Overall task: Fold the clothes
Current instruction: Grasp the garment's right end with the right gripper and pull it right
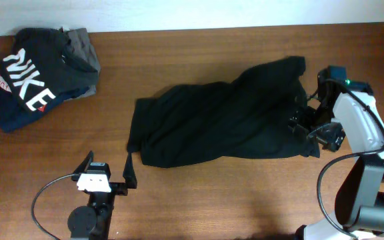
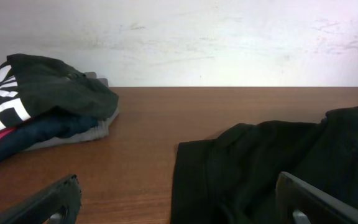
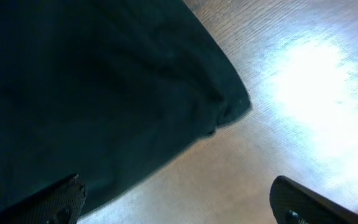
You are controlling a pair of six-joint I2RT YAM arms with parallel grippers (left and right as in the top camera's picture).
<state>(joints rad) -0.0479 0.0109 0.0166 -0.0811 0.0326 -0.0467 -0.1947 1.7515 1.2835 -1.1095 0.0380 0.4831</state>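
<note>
T-shirt (image 1: 219, 123), black and rumpled, sprawls unfolded across the middle of the table (image 1: 245, 200). Left gripper (image 1: 109, 170) gapes empty off its near-left corner and right gripper (image 1: 303, 119) gapes empty over its right end, likely placed to grasp.

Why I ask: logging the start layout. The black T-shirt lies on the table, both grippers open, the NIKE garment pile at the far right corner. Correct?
No: the overhead view shows the NIKE garment pile at the far left corner. The black T-shirt does lie on the table, with left gripper and right gripper open.
</note>
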